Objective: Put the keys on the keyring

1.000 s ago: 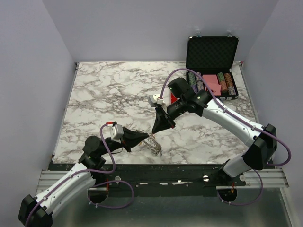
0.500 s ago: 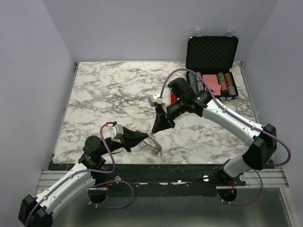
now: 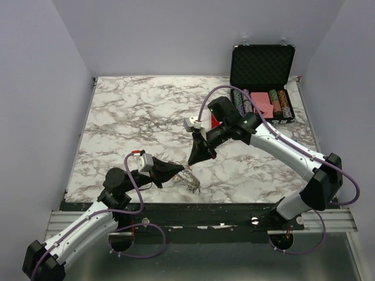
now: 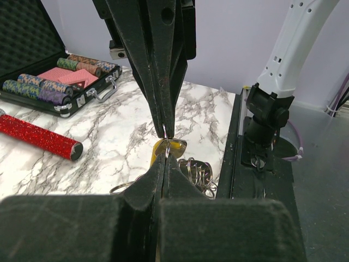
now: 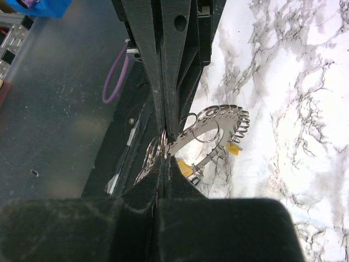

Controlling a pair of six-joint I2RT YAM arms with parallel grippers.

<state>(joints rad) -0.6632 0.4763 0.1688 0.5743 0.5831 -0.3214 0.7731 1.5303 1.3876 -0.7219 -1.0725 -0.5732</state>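
Observation:
The keyring [image 5: 215,128], a flat silvery ring with many small wire loops round its rim, hangs just above the table's near edge [image 3: 193,181]. My left gripper [image 3: 182,170] is shut on its rim. It enters the right wrist view from above [image 5: 166,134]. My right gripper [image 3: 191,161] comes down tip to tip against the left one [image 4: 165,156] and is shut on a thin wire loop of the keyring [image 5: 164,157]. Yellow-headed keys [image 5: 184,168] hang from the ring, a second one at its far side [image 5: 234,148]. One yellow head [image 4: 173,146] shows between the two tips.
A red glittery cylinder [image 4: 38,136] lies on the marble behind the grippers. An open black case [image 3: 262,88] with striped chips and a pink pack stands at the back right. The table's black front rail [image 3: 193,208] runs right below the keyring.

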